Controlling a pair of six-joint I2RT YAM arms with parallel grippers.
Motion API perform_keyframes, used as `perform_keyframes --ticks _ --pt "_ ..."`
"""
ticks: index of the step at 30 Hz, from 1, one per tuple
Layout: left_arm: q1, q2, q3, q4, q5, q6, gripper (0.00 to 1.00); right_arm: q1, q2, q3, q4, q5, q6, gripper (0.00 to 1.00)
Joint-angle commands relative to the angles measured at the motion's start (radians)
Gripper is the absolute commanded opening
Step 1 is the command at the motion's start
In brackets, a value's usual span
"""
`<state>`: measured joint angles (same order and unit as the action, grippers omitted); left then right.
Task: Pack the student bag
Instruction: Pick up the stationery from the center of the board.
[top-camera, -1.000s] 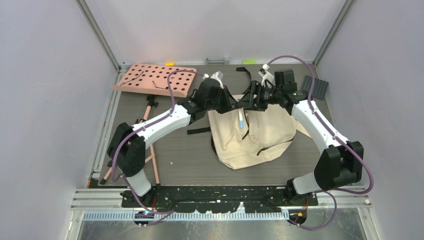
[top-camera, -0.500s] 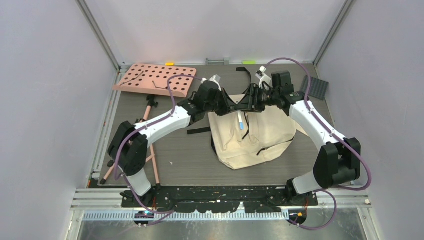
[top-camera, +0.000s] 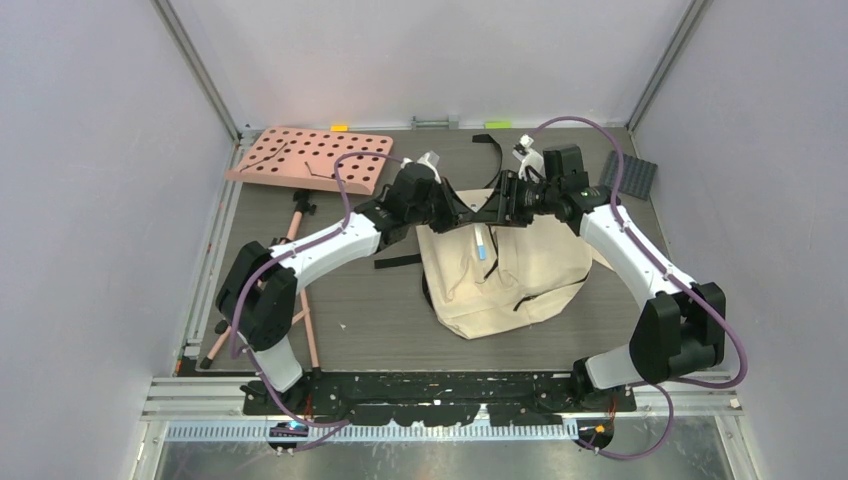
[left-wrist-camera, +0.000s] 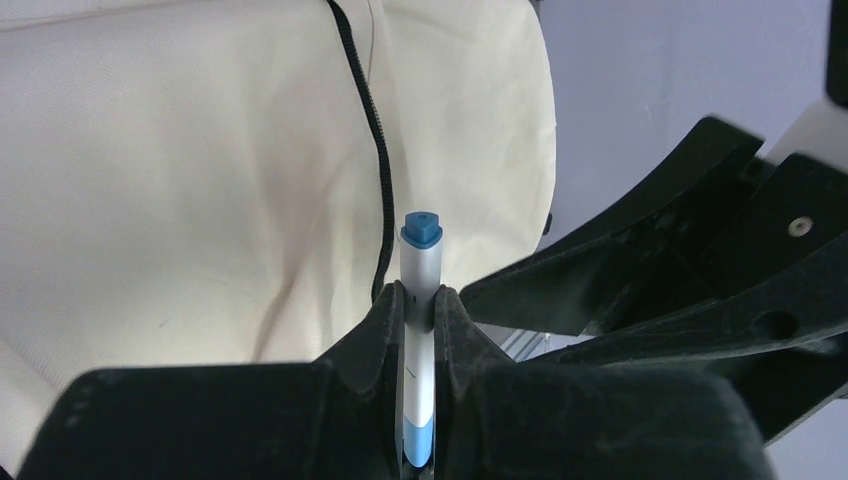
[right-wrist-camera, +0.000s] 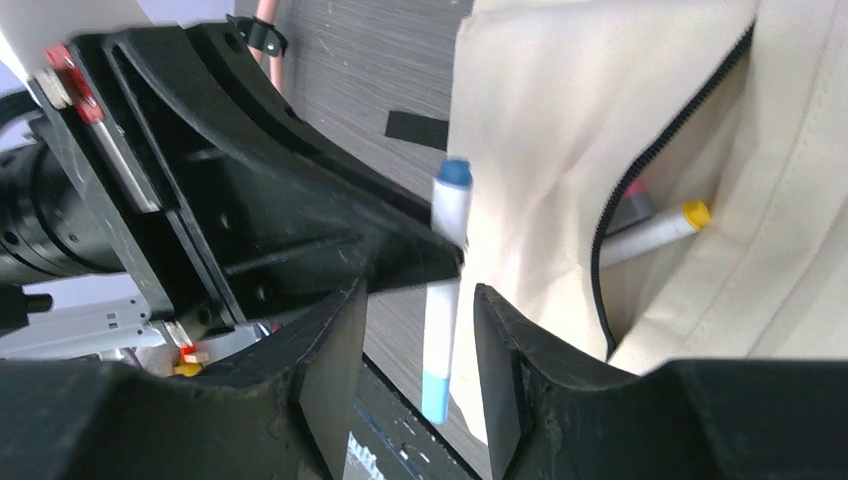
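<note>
the left gripper (left-wrist-camera: 420, 305) is clenched on a white marker (left-wrist-camera: 420, 255) with a blue cap, over the cream bag (top-camera: 510, 275) lying mid-tabletop (top-camera: 370, 320). the right gripper (right-wrist-camera: 418, 320) straddles the marker, jaws released.

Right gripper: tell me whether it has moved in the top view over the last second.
Yes: the right gripper has shifted slightly down the image.
</note>
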<state>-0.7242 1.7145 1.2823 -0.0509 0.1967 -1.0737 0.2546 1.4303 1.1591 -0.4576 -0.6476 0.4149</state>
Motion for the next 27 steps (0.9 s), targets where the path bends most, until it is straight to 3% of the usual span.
perform_keyframes --ticks 1,9,22,24,26,27 --pt "0.039 -0.048 0.002 0.093 -0.035 -0.004 0.0 0.005 -0.056 -0.017 -0.084 0.031 -0.036 0.5" --pt "0.043 -0.039 0.008 0.09 -0.021 0.004 0.0 0.004 -0.049 -0.015 -0.092 -0.004 -0.047 0.52" --pt "0.04 -0.003 0.025 0.12 0.048 -0.02 0.0 0.034 0.107 0.081 -0.022 -0.015 -0.041 0.5" --pt "0.04 0.0 0.022 0.119 0.051 -0.02 0.0 0.036 0.114 0.089 -0.002 0.0 -0.02 0.46" --pt "0.04 0.0 0.019 0.112 0.053 -0.017 0.0 0.036 0.125 0.108 0.009 0.019 0.001 0.33" --pt "0.04 -0.001 0.016 0.11 0.054 -0.014 0.0 0.036 0.131 0.124 0.004 0.035 0.004 0.19"
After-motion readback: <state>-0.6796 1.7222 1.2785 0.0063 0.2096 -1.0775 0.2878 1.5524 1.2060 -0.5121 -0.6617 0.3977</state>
